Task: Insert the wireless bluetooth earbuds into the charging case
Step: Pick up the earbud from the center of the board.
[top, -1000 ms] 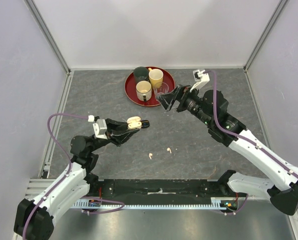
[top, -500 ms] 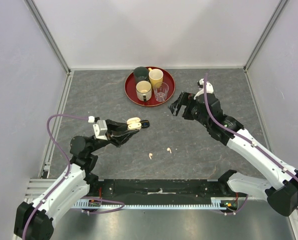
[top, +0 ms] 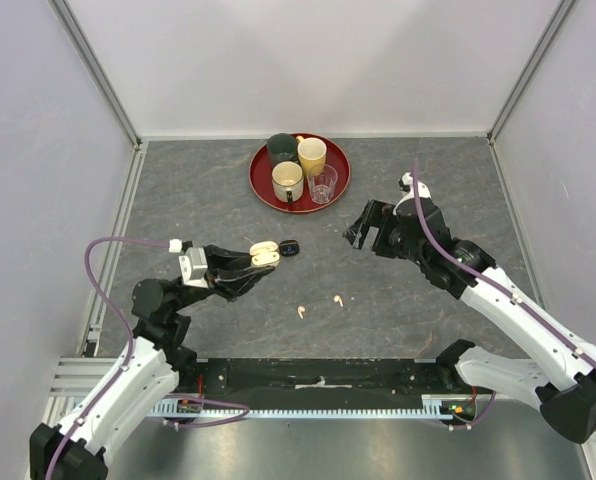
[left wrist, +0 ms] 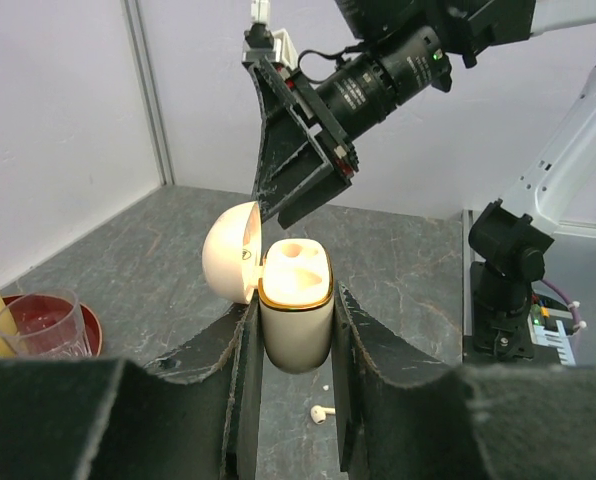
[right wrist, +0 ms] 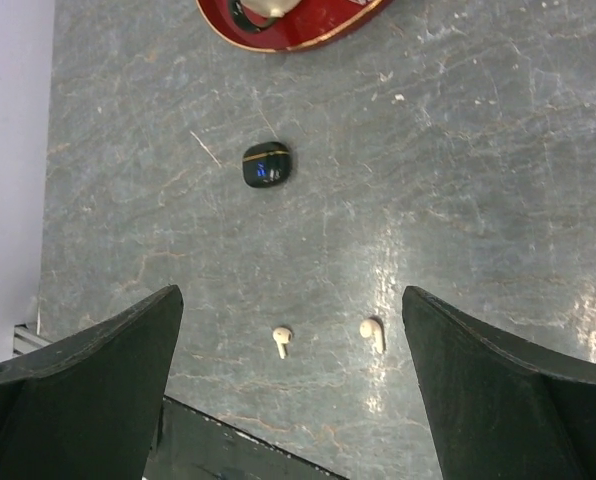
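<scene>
1. Left claw (top: 263, 257) clamped on the cream charging case (left wrist: 296, 320), one finger on each flank, raised off the surface (top: 198, 190)
2. Case sits upright between the fingers with its mouth up. The lid is hinged back to one side, so both sockets are exposed. Judged reason: it is presented as a steady, open target for the other arm to load from above
3. Right claw (top: 361, 226) hangs with its fingers spread wide and nothing between them. It faces down at the surface, well apart from the left claw
4. Two cream earbuds lie on the surface below the right claw, side by side but not touching: one (right wrist: 282, 340), the other (right wrist: 372, 333). In the right wrist view both fall in the gap between the spread fingers. Judged: the wide stance is there to come down over one of them
5. Neither earbud is in the case yet, so the pick comes first, then the carry to the held case
6. A closed black case (right wrist: 267, 165) rests on the surface just past the left claw's tip. No black earbuds to be seen
7. Red tray (top: 256, 185) with cups sits beyond both claws, not involved
8. Risk, as a guess: the buds are tiny and rounded, so they could squirt out from the finger pads
</scene>
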Tool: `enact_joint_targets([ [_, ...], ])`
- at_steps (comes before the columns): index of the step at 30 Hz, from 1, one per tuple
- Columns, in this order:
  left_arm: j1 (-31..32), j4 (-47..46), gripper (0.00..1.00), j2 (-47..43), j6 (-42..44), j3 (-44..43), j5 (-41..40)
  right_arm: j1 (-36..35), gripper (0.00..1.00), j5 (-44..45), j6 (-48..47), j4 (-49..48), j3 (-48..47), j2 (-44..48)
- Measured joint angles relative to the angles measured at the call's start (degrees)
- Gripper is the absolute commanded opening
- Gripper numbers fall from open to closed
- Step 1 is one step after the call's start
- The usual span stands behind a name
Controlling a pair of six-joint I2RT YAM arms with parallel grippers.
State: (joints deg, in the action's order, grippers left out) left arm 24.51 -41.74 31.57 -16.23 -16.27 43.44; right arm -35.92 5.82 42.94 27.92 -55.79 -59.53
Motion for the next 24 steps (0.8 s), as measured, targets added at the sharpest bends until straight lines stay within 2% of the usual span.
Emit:
enact_joint_targets([
  [4, 0.11, 2.6, 0.02, -2.78, 0.02, -0.31, 0.22, 0.0, 0.98, -0.04, -0.15, 0.94, 2.25, 1.64],
  [7, 0.11, 4.11, 0.02, -4.46, 0.02, -0.31, 0.15, 0.0, 0.93, 0.04, -0.9, 1.4, 3.89, 1.84],
  [14, 0.11, 10.27, 0.02, -9.4, 0.02, -0.31, -0.15, 0.0, 0.74, -1.18, -3.13, 2.12, 5.4, -0.87],
  [15, 0.11, 11.39, 0.02, -10.4, 0.02, -0.31, -0.44, 0.0, 0.66, -1.51, -3.52, 2.16, 5.4, -1.68],
  [16, 0.11, 12.44, 0.02, -11.43, 0.02, -0.31, -0.81, 0.0, 0.62, -1.75, -3.87, 2.19, 5.42, -2.45],
  [20, 0.11, 17.27, 0.02, -14.82, 0.07, -0.31, -1.49, 0.0, 0.55, -2.58, -4.94, 1.95, 6.05, -3.85],
  [24, 0.11, 21.64, 0.02, -17.44, 0.13, -0.31, -1.99, 0.0, 0.52, -3.04, -5.49, 1.01, 7.37, -5.29],
])
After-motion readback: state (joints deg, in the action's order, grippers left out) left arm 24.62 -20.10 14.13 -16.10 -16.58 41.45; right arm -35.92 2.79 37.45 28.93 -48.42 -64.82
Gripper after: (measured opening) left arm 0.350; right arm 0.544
